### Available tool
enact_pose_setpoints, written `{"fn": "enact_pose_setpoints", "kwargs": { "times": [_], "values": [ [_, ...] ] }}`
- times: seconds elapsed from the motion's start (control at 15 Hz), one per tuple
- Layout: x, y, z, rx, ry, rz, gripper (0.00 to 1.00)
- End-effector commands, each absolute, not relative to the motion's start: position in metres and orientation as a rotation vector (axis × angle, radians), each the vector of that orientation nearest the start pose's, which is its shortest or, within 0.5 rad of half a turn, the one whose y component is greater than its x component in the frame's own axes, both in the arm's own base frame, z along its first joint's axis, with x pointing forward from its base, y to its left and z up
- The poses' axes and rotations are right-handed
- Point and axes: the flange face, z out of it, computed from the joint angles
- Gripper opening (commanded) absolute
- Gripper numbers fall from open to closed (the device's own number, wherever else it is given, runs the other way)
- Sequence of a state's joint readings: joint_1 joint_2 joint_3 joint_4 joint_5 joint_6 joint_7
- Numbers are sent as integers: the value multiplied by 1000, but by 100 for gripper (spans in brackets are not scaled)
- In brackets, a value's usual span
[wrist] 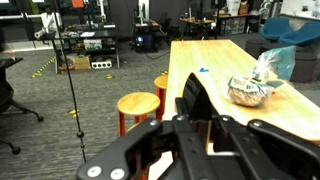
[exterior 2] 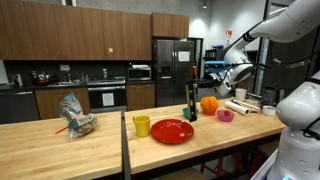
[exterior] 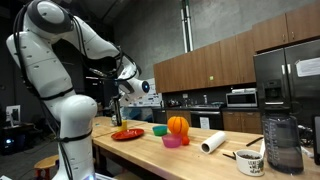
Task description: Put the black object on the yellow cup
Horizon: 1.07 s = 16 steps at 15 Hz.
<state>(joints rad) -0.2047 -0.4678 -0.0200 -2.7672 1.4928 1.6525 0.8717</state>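
The Panda arm (exterior: 42,55) is made of rounded, glossy white shells, thick at the base and slimmer toward the wrist, with dark bands at the joints, ending in a matte black Robotiq gripper (wrist: 195,128) with angular, hinged finger links.

Even, moderately bright indoor light, soft shadows; small, slightly blurry frames.

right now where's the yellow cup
In an exterior view the yellow cup stands on the wooden counter, just image-left of the red plate, with the orange pumpkin farther off to image-right.
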Motion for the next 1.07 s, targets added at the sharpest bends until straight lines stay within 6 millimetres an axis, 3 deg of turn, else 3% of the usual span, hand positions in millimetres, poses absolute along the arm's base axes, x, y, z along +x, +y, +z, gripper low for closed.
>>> {"fn": "enact_pose_setpoints", "kwargs": {
  "times": [0.0, 0.6, 1.0],
  "values": [
    [357, 26, 410, -1228, 1512, 868, 5],
    [368, 40, 436, -1726, 1737, 556, 5],
    [375, 63, 437, -2164, 1665, 364, 5]
  ]
}}
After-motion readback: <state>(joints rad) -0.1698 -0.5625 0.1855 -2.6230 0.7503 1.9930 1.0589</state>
